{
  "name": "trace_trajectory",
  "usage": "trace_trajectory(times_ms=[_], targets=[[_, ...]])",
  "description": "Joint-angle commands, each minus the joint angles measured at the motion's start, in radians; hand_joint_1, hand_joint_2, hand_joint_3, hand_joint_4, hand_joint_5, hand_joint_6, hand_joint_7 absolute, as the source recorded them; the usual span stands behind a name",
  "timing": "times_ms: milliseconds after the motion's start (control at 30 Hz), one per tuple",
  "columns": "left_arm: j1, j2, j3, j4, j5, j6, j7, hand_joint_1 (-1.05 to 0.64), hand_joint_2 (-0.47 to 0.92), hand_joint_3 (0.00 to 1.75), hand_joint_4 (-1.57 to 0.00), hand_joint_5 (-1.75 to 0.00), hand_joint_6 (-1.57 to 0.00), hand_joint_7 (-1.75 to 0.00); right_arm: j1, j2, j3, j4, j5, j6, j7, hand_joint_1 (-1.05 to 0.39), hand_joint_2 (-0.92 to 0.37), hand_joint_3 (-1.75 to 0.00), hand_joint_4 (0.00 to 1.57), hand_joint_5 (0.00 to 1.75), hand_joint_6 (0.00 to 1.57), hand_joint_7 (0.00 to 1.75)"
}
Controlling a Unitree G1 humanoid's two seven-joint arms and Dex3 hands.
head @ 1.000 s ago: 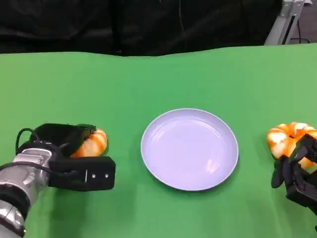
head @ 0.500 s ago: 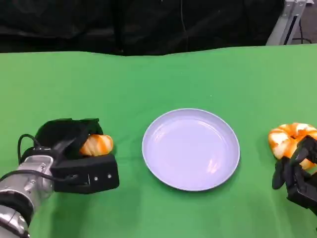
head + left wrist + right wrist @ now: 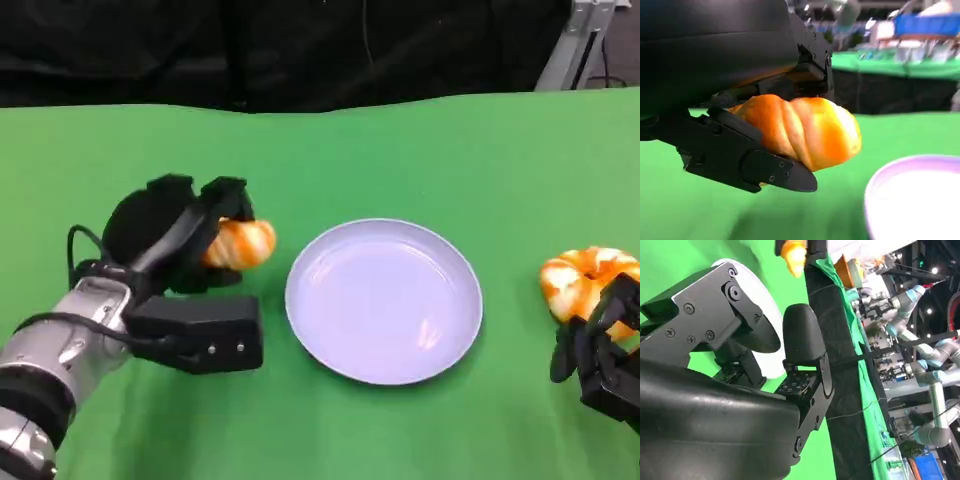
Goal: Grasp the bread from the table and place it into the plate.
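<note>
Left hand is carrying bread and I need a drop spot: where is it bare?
The plate is bare throughout. Open cloth lies between the plate and the second bread. It is tight at the right edge, where the right hand sits against that bread.

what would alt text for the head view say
The robot's left hand holds an orange bread roll just left of an empty white plate on a green table. Another roll lies by the right hand.

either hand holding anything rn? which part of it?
The left robot hand holds a twisted bread roll by one end; the other end sticks out toward the plate. The right robot hand holds nothing, beside the second bread.
</note>
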Motion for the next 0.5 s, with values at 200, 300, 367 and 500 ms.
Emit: trace_trajectory(times_ms=[200,300,367,500], targets=[[0.009,-0.042,-0.005,-0.177,0.014,0.055,-0.054,-0.07,0.92,0.13,-0.6,-1.75,-0.58,-1.66,0.008,-0.02,-0.008,-0.017,0.009,0.01,-0.002,-0.02,-0.43,-1.48,0.92,1.75,0.78,1.71],[-0.002,-0.081,-0.021,-0.143,0.027,0.038,-0.028,-0.09,0.92,0.2,-0.6,-1.75,-0.57,-1.67,0.009,-0.017,-0.008,-0.017,0.007,0.005,-0.003,-0.03,-0.42,-1.48,0.92,1.75,0.77,1.71],[-0.006,-0.115,-0.034,-0.127,0.035,0.047,-0.036,-0.09,0.92,0.19,-0.59,-1.75,-0.52,-1.72,0.009,-0.016,-0.008,-0.015,0.01,-0.002,0.005,-0.03,-0.42,-1.47,0.92,1.75,0.77,1.71],[-0.024,-0.184,-0.063,-0.081,0.03,0.056,-0.085,-0.14,0.92,0.18,-0.6,-1.72,-0.65,-1.29,0.015,-0.011,-0.005,-0.028,0.003,0.0,-0.009,-0.03,-0.42,-1.46,0.91,1.75,0.77,1.72]])
